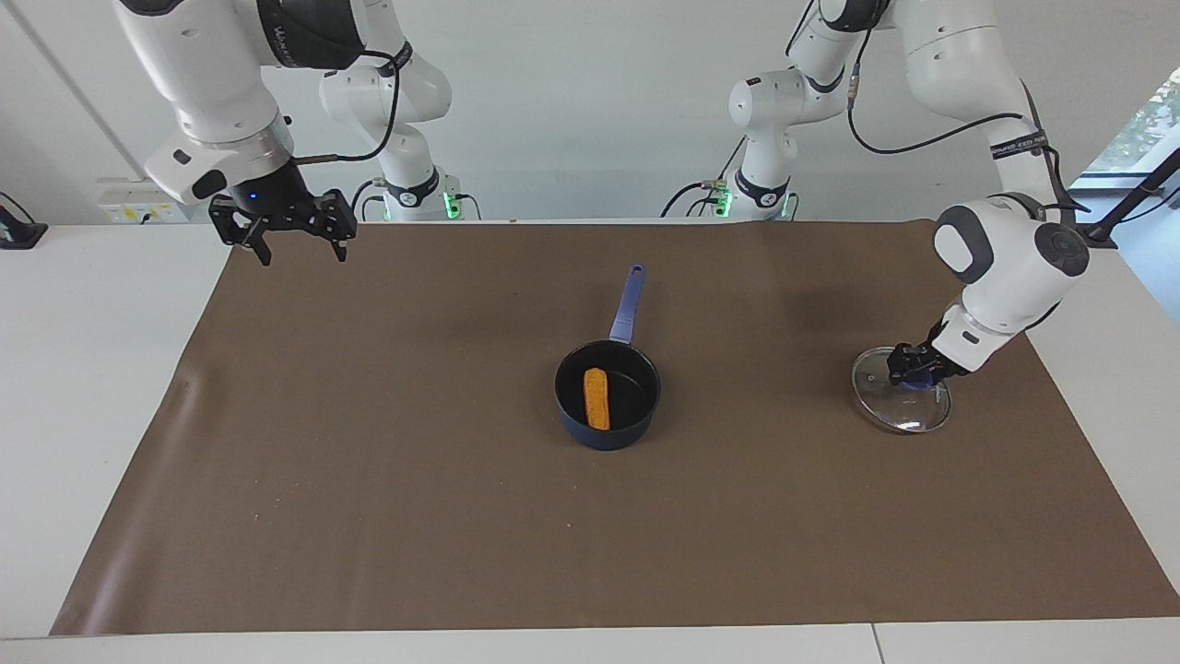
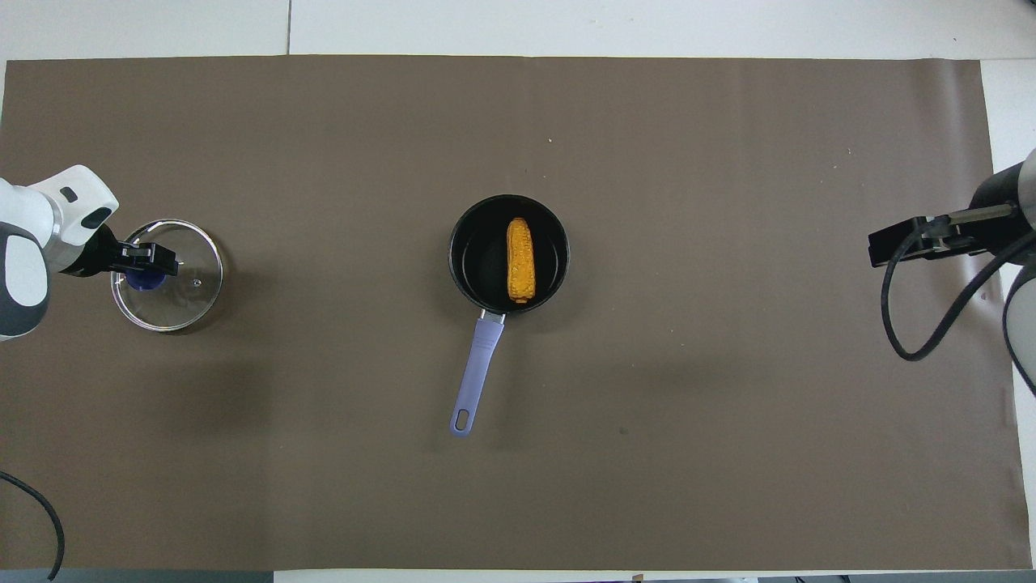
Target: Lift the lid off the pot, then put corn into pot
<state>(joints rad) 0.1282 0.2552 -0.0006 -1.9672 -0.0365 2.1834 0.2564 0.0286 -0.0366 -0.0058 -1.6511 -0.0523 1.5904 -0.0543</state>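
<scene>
The dark blue pot (image 1: 608, 437) stands at the middle of the mat, its light blue handle (image 1: 627, 304) pointing toward the robots. The yellow-orange corn (image 1: 596, 398) lies inside it, also seen in the overhead view (image 2: 520, 259) within the pot (image 2: 465, 263). The glass lid (image 1: 908, 412) is off the pot, at the left arm's end of the mat, slightly tilted. My left gripper (image 1: 913, 369) is shut on its blue knob; the overhead view shows gripper (image 2: 150, 259) and lid (image 2: 184, 283). My right gripper (image 1: 302, 244) is open and empty, raised over the mat's edge at the right arm's end.
A brown mat (image 1: 369, 480) covers most of the white table (image 1: 83, 369). Nothing else lies on it. The right arm's cable (image 2: 914, 324) hangs over the mat's end in the overhead view.
</scene>
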